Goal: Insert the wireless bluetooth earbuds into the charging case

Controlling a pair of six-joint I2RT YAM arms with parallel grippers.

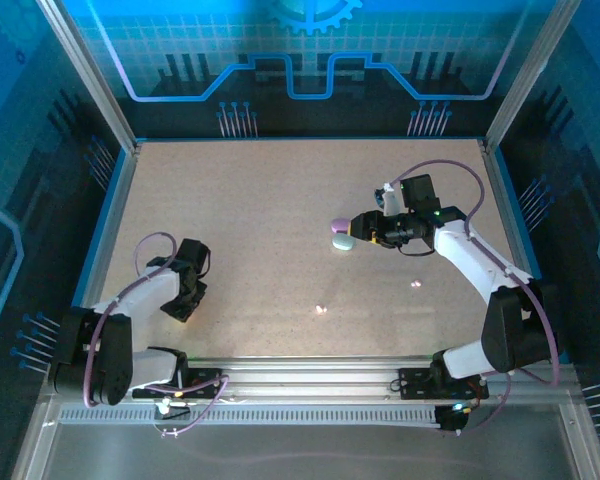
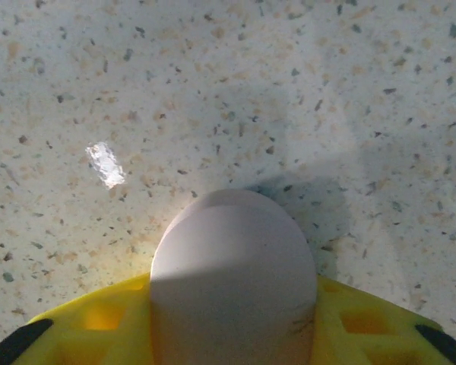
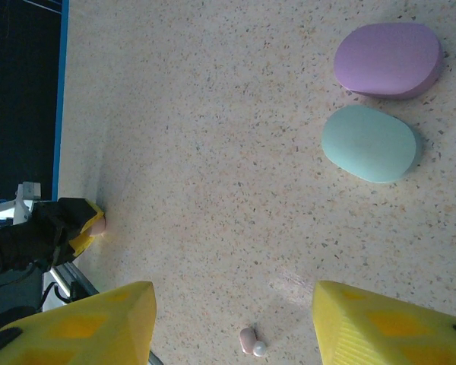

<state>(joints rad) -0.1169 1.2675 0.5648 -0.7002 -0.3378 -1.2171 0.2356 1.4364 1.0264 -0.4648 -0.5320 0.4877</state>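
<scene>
One tiny blurred earbud (image 3: 250,341), maybe two; case (image 2: 233,281) cut off in left jaws

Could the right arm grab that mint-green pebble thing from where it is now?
Probably yes. The right gripper is open, and the mint-green case lies on bare table ahead of its fingers with nothing between them. The purple case close beside it might crowd one finger.
</scene>
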